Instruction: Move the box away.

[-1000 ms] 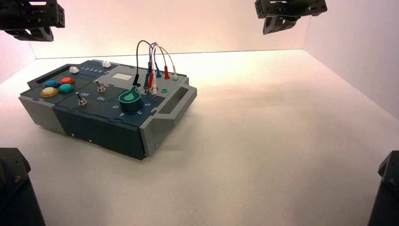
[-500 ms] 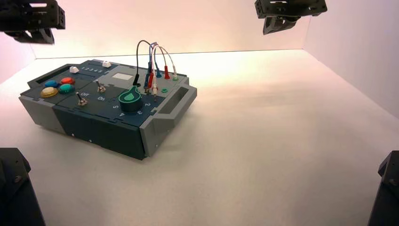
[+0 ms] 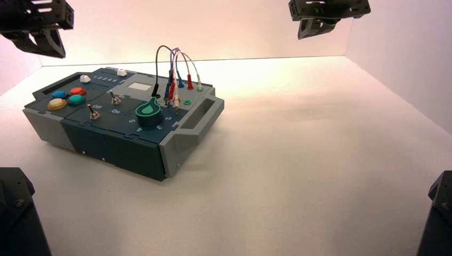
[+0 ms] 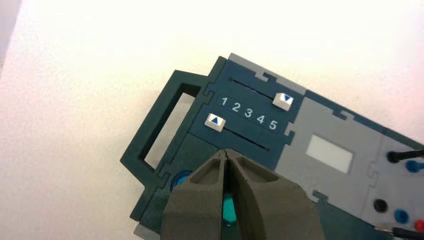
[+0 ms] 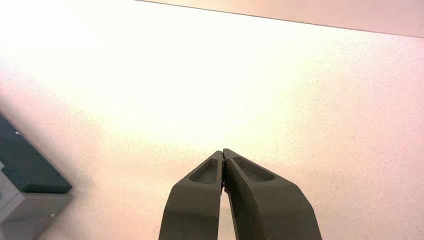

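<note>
The box (image 3: 114, 145), dark teal with grey ends, lies on the left half of the table, turned at an angle. Its grey handle (image 3: 205, 114) faces the middle of the table. My left gripper (image 3: 40, 42) hangs above the box's far left corner. In the left wrist view it (image 4: 227, 153) is shut and empty over the box's round buttons, near two white sliders (image 4: 215, 122) and the dark-teal handle (image 4: 160, 125). My right gripper (image 3: 318, 28) hangs high at the back right. Seen from its own wrist it (image 5: 222, 151) is shut and empty over bare table, and the box's corner (image 5: 22, 182) shows far off.
Looped plug wires (image 3: 173, 66) stand up from the box's back right part, and a green dial (image 3: 148, 111) sits by its handle. White walls close the table at the back and on the right. Dark arm bases (image 3: 18, 218) fill the near corners.
My left gripper has dipped and tilted slightly above the box's far left corner. The box has barely shifted. The right arm has not moved.
</note>
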`<state>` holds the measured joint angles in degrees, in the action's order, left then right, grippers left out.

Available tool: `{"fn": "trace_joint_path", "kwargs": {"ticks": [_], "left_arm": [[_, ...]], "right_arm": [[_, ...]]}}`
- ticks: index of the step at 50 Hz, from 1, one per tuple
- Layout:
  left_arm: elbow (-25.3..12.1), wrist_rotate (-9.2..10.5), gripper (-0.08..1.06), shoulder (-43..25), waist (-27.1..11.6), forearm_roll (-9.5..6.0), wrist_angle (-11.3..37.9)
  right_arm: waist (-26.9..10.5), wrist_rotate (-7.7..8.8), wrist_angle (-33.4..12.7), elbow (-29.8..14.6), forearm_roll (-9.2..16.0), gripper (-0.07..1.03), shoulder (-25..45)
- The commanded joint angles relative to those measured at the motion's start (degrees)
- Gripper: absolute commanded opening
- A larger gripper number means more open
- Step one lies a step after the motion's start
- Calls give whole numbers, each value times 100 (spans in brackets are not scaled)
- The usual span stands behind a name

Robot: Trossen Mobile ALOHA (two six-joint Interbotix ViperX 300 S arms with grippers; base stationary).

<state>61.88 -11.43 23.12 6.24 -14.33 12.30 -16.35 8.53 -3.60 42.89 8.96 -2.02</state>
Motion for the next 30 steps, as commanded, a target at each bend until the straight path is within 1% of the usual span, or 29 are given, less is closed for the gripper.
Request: {"fn": "trace_joint_path", "kwargs": {"ticks": [1,4,8,13,20,30], "left_arm": [[35,44,-3,519,132,-9,35],[97,70,-3,712,272,-18,35],[176,158,-3,923,519,-9,35],[237,185,-3,940,677,-9,35],[316,185,-3,800,773,-9,123],[387,255,-3,633,861,-9,369]], "right_arm": [[-18,-9,53,-132,18,-2,-220],[-26,-18,18,-149,18,-2,-246],[-88,-9,-35,-176,18,-2,-237],[-229,0,-97,-281,9,-2,-176],[-492,18,-229,-466,0,-2,35],[-800,18,-369,-765,9,-2,431]]}}
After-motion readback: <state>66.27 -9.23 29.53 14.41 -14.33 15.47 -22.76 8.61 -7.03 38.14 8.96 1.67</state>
